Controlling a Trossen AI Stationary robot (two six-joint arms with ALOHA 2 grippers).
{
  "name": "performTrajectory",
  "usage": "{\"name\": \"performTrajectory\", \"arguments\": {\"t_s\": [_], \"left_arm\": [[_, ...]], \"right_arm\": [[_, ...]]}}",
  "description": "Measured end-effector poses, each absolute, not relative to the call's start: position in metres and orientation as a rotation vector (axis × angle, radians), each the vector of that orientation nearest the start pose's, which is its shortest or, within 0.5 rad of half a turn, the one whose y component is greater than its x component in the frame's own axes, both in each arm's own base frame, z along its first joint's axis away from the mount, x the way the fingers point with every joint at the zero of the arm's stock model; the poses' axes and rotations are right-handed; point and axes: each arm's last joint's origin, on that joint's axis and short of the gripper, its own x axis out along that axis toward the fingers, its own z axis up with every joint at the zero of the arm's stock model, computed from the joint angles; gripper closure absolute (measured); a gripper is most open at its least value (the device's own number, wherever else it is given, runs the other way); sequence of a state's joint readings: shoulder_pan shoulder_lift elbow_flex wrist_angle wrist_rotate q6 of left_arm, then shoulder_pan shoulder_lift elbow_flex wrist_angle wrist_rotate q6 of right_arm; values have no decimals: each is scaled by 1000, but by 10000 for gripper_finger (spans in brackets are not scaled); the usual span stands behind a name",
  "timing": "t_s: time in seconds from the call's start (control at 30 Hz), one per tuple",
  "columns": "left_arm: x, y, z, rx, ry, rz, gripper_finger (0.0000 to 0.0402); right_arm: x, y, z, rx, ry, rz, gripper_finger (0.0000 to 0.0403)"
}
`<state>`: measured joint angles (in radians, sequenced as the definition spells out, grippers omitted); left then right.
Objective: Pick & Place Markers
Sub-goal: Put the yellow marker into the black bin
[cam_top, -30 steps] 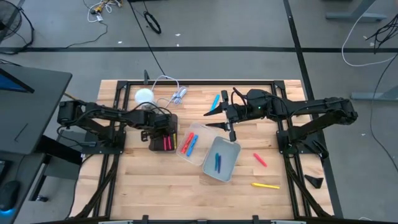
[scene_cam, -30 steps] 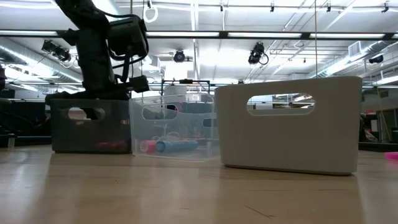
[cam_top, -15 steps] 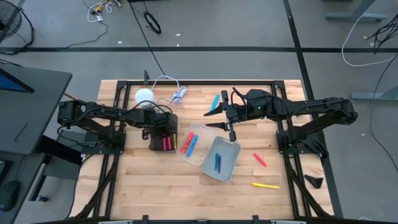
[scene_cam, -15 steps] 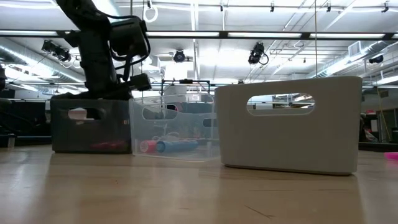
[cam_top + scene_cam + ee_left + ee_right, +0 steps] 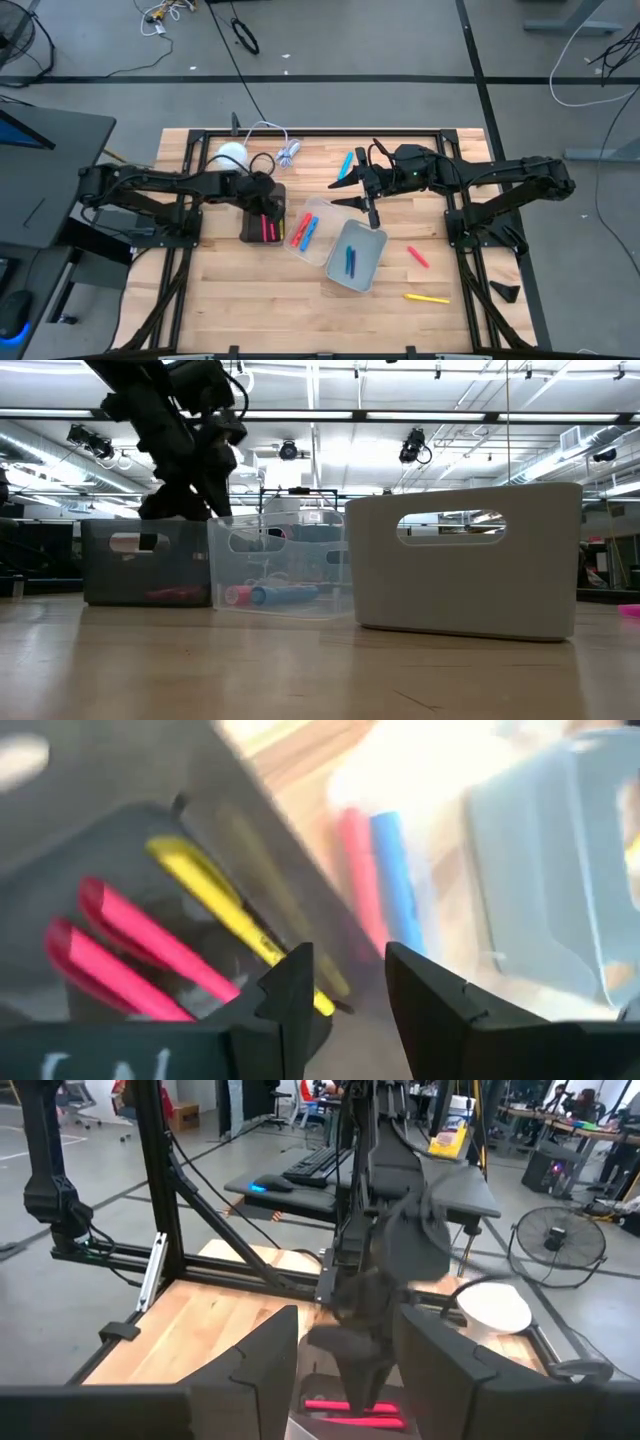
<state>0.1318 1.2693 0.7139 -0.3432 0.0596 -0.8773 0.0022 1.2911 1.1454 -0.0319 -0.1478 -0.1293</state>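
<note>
My left gripper [image 5: 345,990] over dark bin [image 5: 262,222], jaws apart, empty. Right gripper [image 5: 345,1350] hovering by clear bin [image 5: 312,228], jaws apart too.

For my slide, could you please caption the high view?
Left end effector over dark bin; right end effector above clear bin; loose markers remain.

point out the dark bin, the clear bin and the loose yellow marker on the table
dark bin [image 5: 262,226], high view, its inside floor beside the pink markers
clear bin [image 5: 322,209], high view, its bare floor right of the markers
yellow marker [image 5: 427,298], high view, the middle of its barrel
</note>
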Motion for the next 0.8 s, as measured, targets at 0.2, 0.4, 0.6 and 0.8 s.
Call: {"name": "performTrajectory", "arguments": {"t_s": [0.2,0.4,0.6,0.8], "left_arm": [[234,29,218,-683,758,318,271],[238,27,230,-589,677,137,271],[249,19,245,-550,522,-67,271],[255,8,275,-464,246,-149,271]], "right_arm": [[293,5,364,-96,167,159,234],[293,5,365,-56,163,155,234],[293,5,365,5,169,150,234],[293,6,364,234,192,131,234]]}}
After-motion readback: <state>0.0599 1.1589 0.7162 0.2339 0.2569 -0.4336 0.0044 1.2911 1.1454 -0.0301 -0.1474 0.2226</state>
